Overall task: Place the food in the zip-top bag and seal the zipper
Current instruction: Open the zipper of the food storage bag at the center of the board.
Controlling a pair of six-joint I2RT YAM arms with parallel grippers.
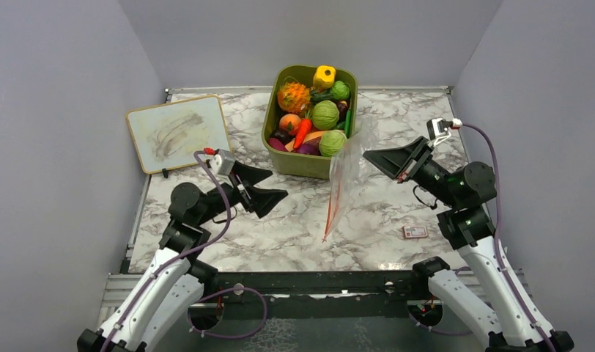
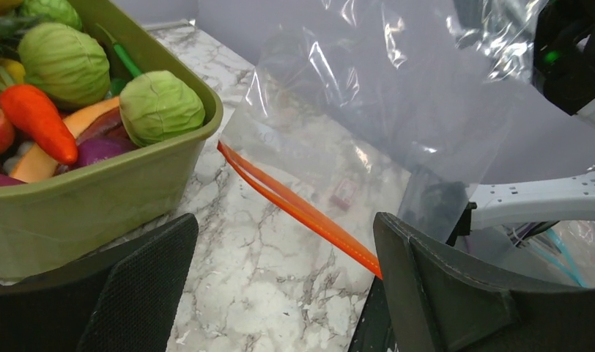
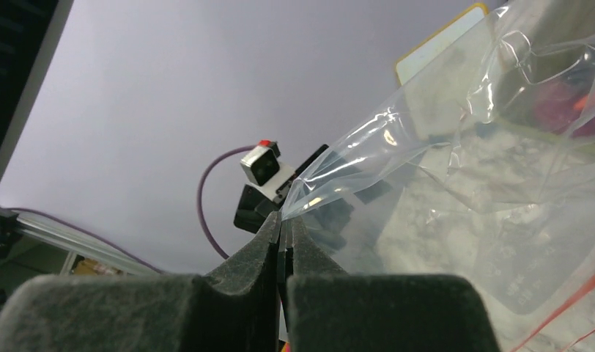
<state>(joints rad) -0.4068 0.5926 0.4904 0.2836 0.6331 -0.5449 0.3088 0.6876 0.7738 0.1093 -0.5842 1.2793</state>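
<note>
The right gripper [image 1: 369,156], jaws pinched together on a corner of the clear, crinkly zip-top bag [image 1: 346,176], holds it up just beside the olive-green plastic bin [image 1: 298,166] on the marble-patterned desk [image 1: 280,235]. The bag's thin orange-red zipper strip [image 2: 302,210] runs along its lower edge, slanting down toward the desk. The left gripper [image 1: 267,188] hovers near the zipper, jaws wide apart. The toy food sits in the bin: three round light-green cabbage-like balls [image 1: 325,115], a bumpy orange fruit [image 1: 294,97] and a round orange-peach fruit [image 1: 289,122].
</note>
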